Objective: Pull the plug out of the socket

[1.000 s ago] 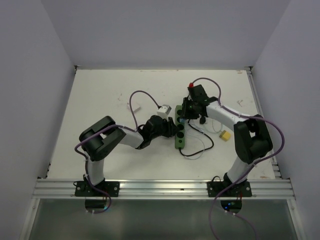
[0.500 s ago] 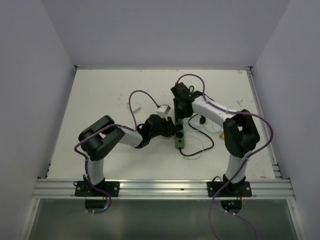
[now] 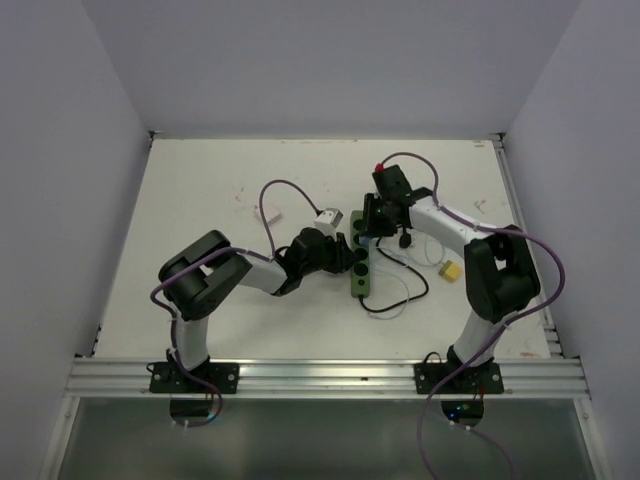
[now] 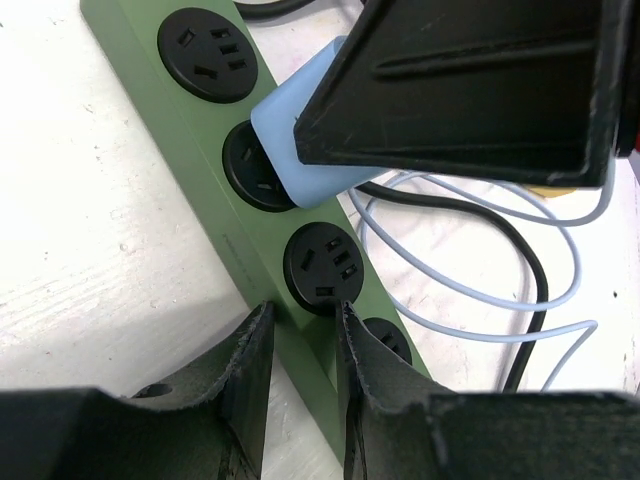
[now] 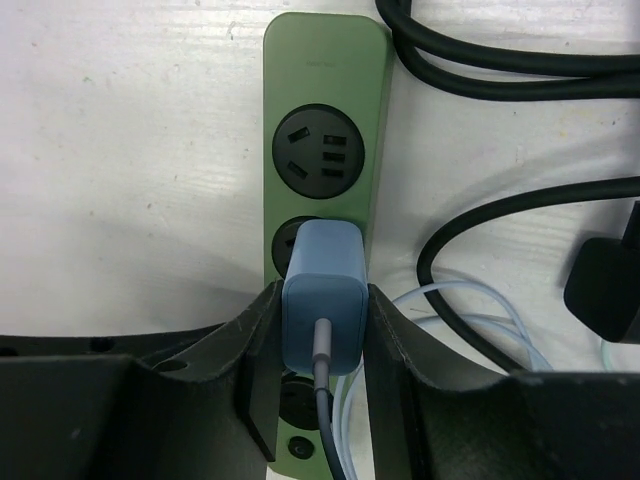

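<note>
White tabletop (image 3: 200, 200), centre-right of the top view: my right gripper (image 5: 322, 300) pinches the plug (image 5: 322, 285) seated in the socket (image 5: 325, 80), whose long axis runs up-frame, while my left gripper (image 4: 303, 325) clamps it lower down.

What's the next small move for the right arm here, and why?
Probably pull the right end effector straight up off the green power strip: it is shut on the blue plug, which sits over the second outlet, and the left end effector seems to pin the strip.
</note>
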Available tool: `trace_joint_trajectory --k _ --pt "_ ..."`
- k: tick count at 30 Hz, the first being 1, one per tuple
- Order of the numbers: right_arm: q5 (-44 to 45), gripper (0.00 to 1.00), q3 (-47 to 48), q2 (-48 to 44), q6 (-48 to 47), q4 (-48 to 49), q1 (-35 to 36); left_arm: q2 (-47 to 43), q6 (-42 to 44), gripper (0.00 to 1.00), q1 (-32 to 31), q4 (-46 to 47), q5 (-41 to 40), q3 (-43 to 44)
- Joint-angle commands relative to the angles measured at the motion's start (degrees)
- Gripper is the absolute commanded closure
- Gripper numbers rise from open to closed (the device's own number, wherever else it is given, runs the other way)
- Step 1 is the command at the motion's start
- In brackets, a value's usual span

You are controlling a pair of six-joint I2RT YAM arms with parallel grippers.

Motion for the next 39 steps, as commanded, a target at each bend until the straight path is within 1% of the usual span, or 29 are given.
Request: trace_joint_trajectory --k 1,2,3,6,7,8,9,11,12,15,17,22,23,25,27,28,29,32,33,35,36,37,39 --pt "-22.1 1.0 -3.0 -6.3 4.2 3.9 -1.0 7.3 4.3 0.7 1.0 -20.2 -7.1 -2.3" --pt "-24.1 1.0 -3.4 -6.3 4.7 4.7 -1.3 7.5 4.3 0.7 1.0 -20.3 -7.1 -2.3" --pt "-24.0 1.0 -3.5 -6.5 4.8 5.0 -1.5 7.7 4.3 0.7 1.0 -20.5 -7.0 -2.0" --pt "-19.7 1.0 -1.6 -6.5 3.4 2.2 -1.0 8.1 4.3 0.7 1.0 -21.0 -7.0 -1.5" --pt "-17.6 1.0 0.4 -6.3 1.6 0.6 0.0 8.3 4.3 0.7 1.0 -21.2 -6.9 -1.4" --pt "-11.9 1.0 1.8 -6.2 0.6 -3.1 0.8 8.7 4.3 0.7 1.0 -21.8 -7.0 -0.8" --pt "-9.0 1.0 4.9 -5.3 -0.5 -5.2 2.0 9.1 4.3 0.7 1.0 -22.1 -7.0 -0.5" --pt "-1.2 1.0 7.8 -4.2 -2.9 -10.0 5.8 9.7 4.3 0.71 1.0 -22.7 -7.1 0.2" --pt "0.4 1.0 10.0 -3.0 -4.0 -11.3 7.8 9.8 4.3 0.71 1.0 -22.8 -7.2 0.2" --pt "6.2 1.0 12.5 -1.3 -5.1 -14.7 10.3 9.8 4.3 0.71 1.0 -22.8 -7.3 0.2" --pt "7.4 1.0 12.9 -0.3 -5.3 -15.4 10.7 9.8 4.3 0.71 1.0 -22.9 -7.2 0.3" --pt "6.5 1.0 10.9 -1.6 -5.3 -14.6 10.7 9.3 4.3 0.7 1.0 -22.5 -7.3 -0.2" --pt "6.5 1.0 10.7 -2.6 -5.3 -14.6 10.7 9.1 4.3 0.67 1.0 -22.2 -7.4 -0.4" --pt "7.1 1.0 10.4 -3.4 -5.2 -14.5 10.4 7.9 4.1 0.64 1.0 -22.0 -8.3 -0.9" --pt "7.5 1.0 10.3 -4.5 -5.3 -15.1 9.9 6.5 4.0 0.58 1.0 -20.1 -8.8 -2.8" --pt "7.5 1.0 10.2 -5.1 -5.4 -15.2 9.7 3.7 3.9 0.54 1.0 -19.1 -9.2 -3.7" --pt "7.4 1.0 10.1 -5.5 -5.3 -15.2 9.3 2.1 3.4 0.48 0.9 -16.6 -9.5 -6.7" --pt "6.1 1.0 8.4 -8.5 -5.2 -14.5 6.4 -5.3 2.9 0.42 0.9 -11.8 -10.2 -12.3" --pt "3.6 1.0 6.3 -10.8 -4.7 -13.6 3.9 -7.1 2.9 0.41 0.9 -11.4 -10.2 -13.1" --pt "0.8 1.0 4.1 -13.4 -4.3 -10.6 1.3 -12.3 3.3 0.4 0.9 -11.1 -9.6 -14.0" --pt "-2.5 1.0 2.8 -15.4 -4.4 -10.1 -0.4 -13.9 3.4 0.4 0.8 -11.5 -9.4 -14.0" --pt "-3.0 1.0 2.6 -16.1 -4.7 -9.9 -0.8 -17.5 3.5 0.4 0.6 -11.9 -9.3 -14.0" --pt "-3.0 1.0 2.6 -17.4 -5.5 -9.8 -0.8 -21.2 4.4 0.39 0.4 -13.0 -8.7 -14.0"
